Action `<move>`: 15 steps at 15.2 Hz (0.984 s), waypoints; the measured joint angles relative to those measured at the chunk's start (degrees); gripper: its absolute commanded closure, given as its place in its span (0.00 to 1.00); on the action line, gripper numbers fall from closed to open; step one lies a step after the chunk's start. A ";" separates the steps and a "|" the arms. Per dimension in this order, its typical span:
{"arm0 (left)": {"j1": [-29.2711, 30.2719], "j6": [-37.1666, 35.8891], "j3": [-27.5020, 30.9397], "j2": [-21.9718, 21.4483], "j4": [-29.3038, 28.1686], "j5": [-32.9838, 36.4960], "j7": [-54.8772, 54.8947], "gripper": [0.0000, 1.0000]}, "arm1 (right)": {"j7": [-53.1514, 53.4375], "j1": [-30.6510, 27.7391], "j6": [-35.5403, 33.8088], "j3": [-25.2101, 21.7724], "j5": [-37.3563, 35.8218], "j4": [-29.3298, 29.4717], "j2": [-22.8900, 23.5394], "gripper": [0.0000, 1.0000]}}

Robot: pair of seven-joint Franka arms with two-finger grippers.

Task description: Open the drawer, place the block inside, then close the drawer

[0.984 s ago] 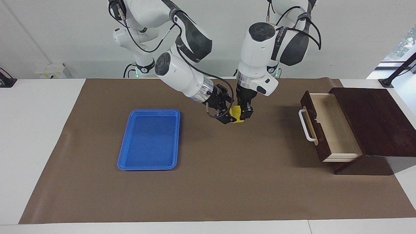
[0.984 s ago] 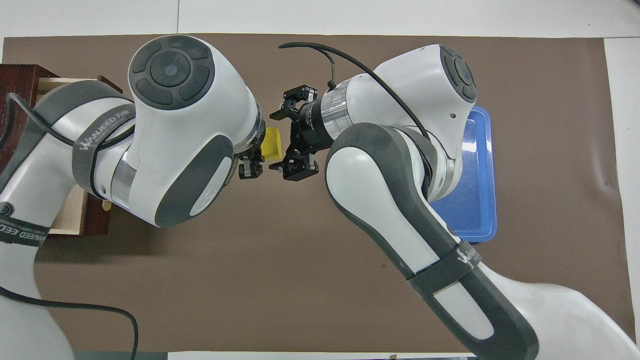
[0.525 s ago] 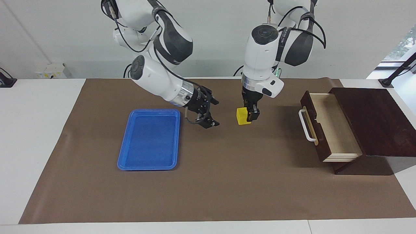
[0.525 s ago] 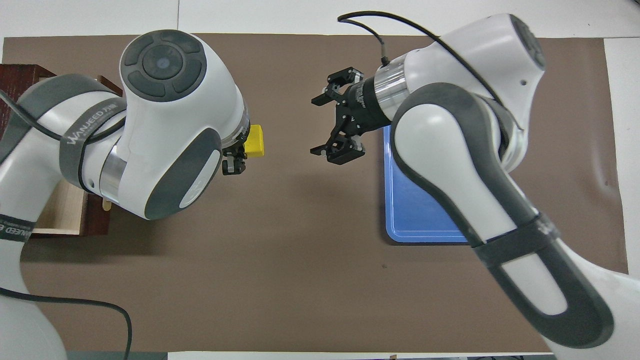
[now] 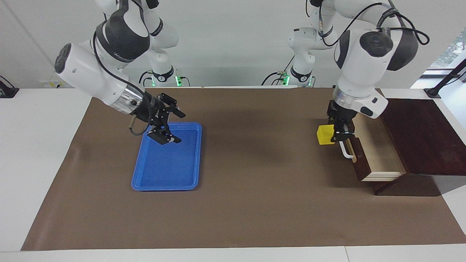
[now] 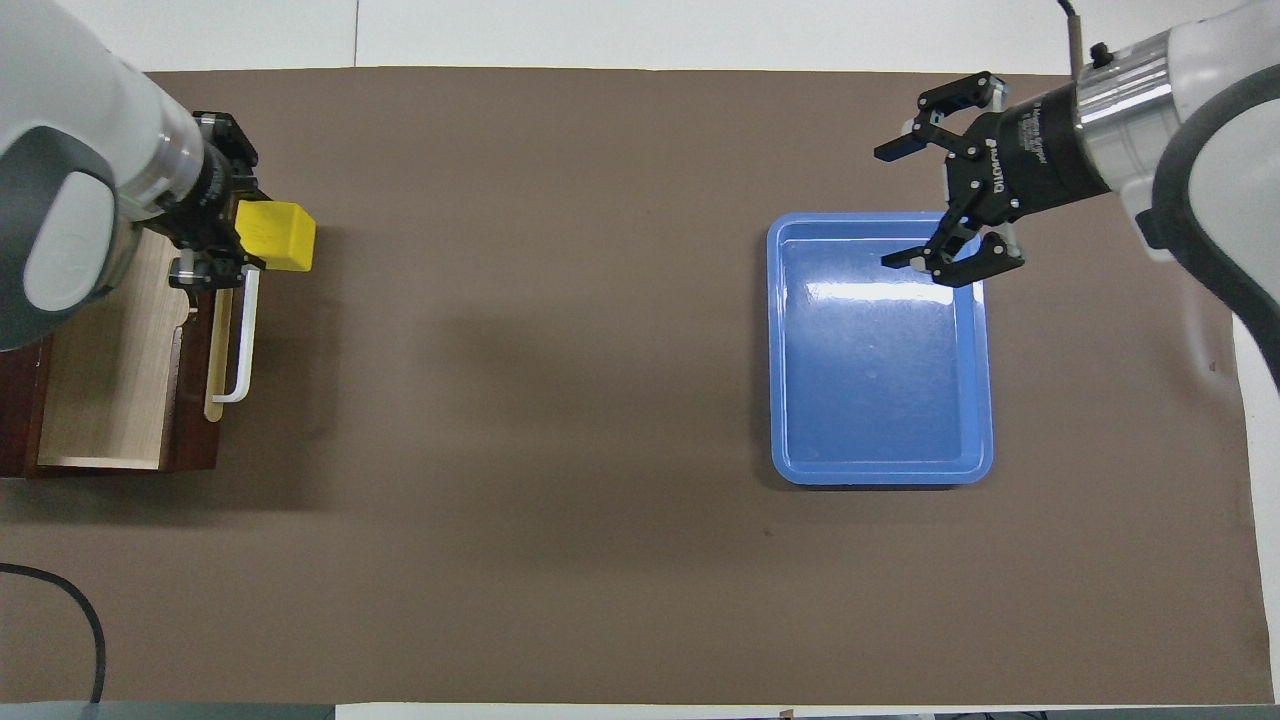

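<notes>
the brown paper mat covers most of the white table, bare across its whole middle, so there is wide open room between the two arms. at the left arm's end sits the low dark wooden box, its drawer pulled out with the pale interior showing and the white bar handle facing the mat's middle. toward the right arm's end lies the blue plastic tray. the right gripper hangs over the tray's end farther from the robots, its fingers spread wide and holding nothing; this arm is moving away. the left gripper is pinched on the small yellow cube, holding it in the air just over the drawer's front edge by the handle, not yet over the cavity.

the step in hand looks like carrying the cube into the drawer. to do it well, i'd shift it further over the pale interior, past the front panel and handle, before lowering, and release low so it does not bounce. the tight spots are the front panel's top edge, the drawer's side walls, and the box top overhanging the drawer's back
</notes>
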 measured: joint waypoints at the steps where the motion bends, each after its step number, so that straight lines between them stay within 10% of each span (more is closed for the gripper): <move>1: 2.07 0.00 0.12 -0.29 0.00 -1.01 3.40 1.00 | -4.94 -1.25 -1.31 -0.02 -2.27 0.03 -0.48 0.00; 15: 15.34 9.52 0.43 1.13 -6.84 -4.37 17.20 1.00 | -83.10 -4.48 -12.00 -0.21 -33.00 0.14 -9.02 0.00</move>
